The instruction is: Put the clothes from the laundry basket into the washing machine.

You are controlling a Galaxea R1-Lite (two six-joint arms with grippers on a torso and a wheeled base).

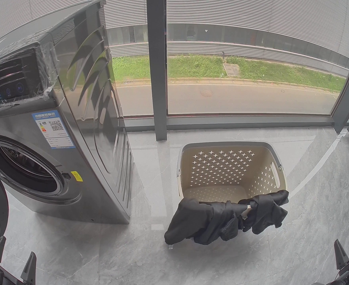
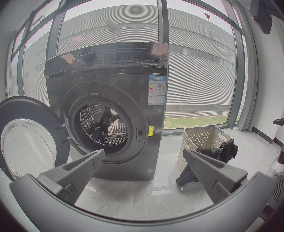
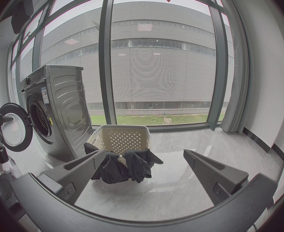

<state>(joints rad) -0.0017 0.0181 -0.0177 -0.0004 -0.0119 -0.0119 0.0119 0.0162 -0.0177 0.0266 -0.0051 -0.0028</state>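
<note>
Pickup not yet begun: black garment [image 1: 218,220] drapes the laundry basket [image 1: 230,167] rim; left fingers [image 2: 74,174] and right fingers [image 3: 213,174] stand apart, empty. Next move likely: reach down, clamp the cloth.

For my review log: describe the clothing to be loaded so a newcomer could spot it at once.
Right of the grey front-loading washing machine, a cream laundry basket stands on the marble floor before the window. The black clothing hangs over the basket's near rim, spilling outward. It is the only black, limp thing against the pale basket.
</note>
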